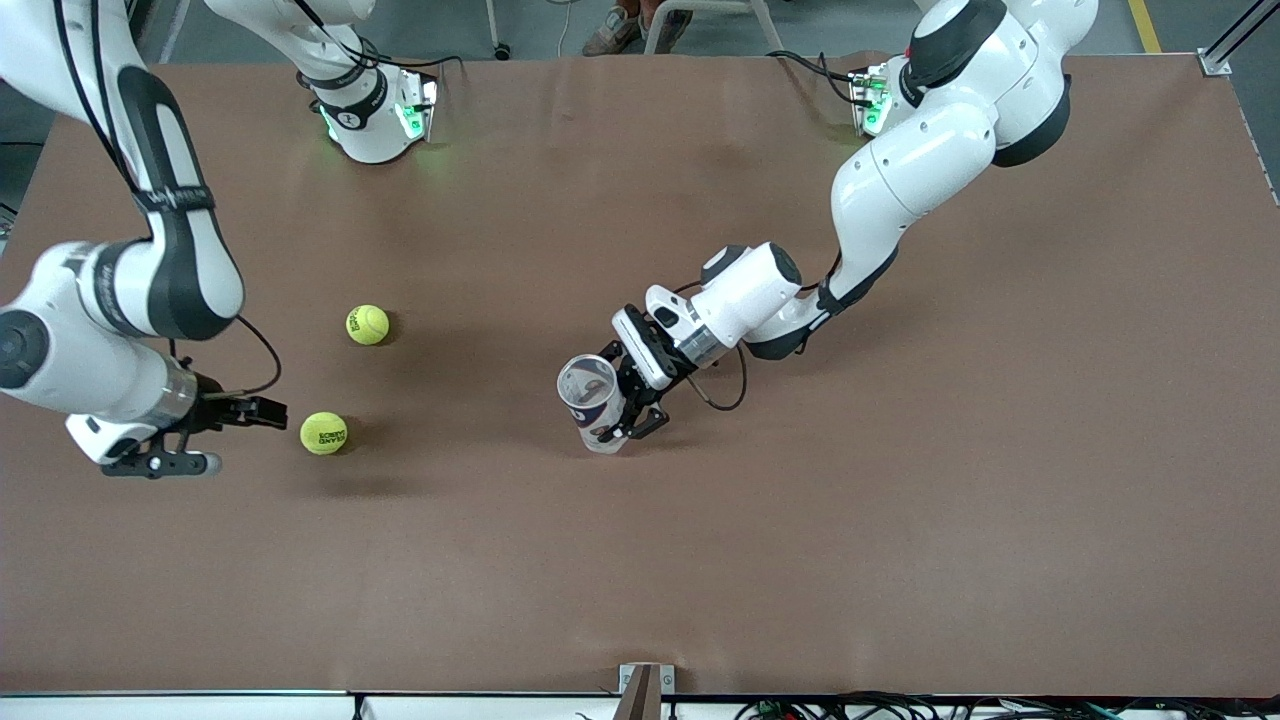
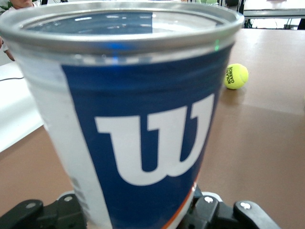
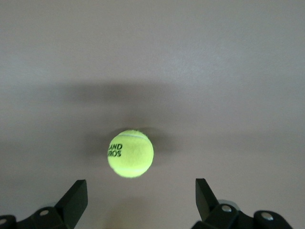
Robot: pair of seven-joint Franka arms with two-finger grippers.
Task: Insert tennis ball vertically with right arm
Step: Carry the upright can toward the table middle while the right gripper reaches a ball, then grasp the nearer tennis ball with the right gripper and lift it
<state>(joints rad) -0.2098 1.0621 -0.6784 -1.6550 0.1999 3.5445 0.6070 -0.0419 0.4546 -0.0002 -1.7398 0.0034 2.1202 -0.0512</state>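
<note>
The right tool (image 1: pixel 240 435) hovers near the right arm's edge of the worktop (image 1: pixel 900 520), fingers spread wide, just beside the nearer tennis ball (image 1: pixel 324 433) without touching it. A second tennis ball (image 1: pixel 367 324) lies farther from the camera. Around the worktop's middle, the left tool (image 1: pixel 628 410) pinches the open can (image 1: pixel 592 402), mouth upward.

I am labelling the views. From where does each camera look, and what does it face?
Front: high across the brown table, facing both arms.
Left wrist: on the left pincer, facing its clear blue-labelled plastic can.
Right wrist: above the open right pincer, facing down.
Shared: the nearer yellow-green felt tennis ball.
</note>
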